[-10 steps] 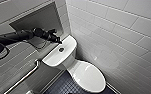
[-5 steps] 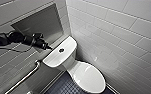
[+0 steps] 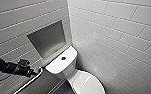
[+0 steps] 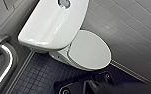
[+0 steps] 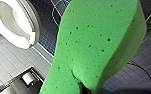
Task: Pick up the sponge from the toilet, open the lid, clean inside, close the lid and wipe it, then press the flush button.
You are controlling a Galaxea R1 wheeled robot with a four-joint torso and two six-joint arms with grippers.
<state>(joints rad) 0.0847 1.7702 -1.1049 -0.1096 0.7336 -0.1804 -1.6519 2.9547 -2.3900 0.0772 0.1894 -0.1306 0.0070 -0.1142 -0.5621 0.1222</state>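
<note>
The toilet (image 3: 66,62) and the sponge (image 5: 96,45) are cut off; left tool (image 3: 33,73) blurred dark.

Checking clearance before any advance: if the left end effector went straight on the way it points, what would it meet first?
Probably the tank's near end, just ahead of the left end effector. The grab bar lies close beside that line, and depth is unclear, so it might graze that first.

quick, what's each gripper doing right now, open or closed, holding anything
left gripper: cannot be told
right gripper: closed, holding the sponge
</note>
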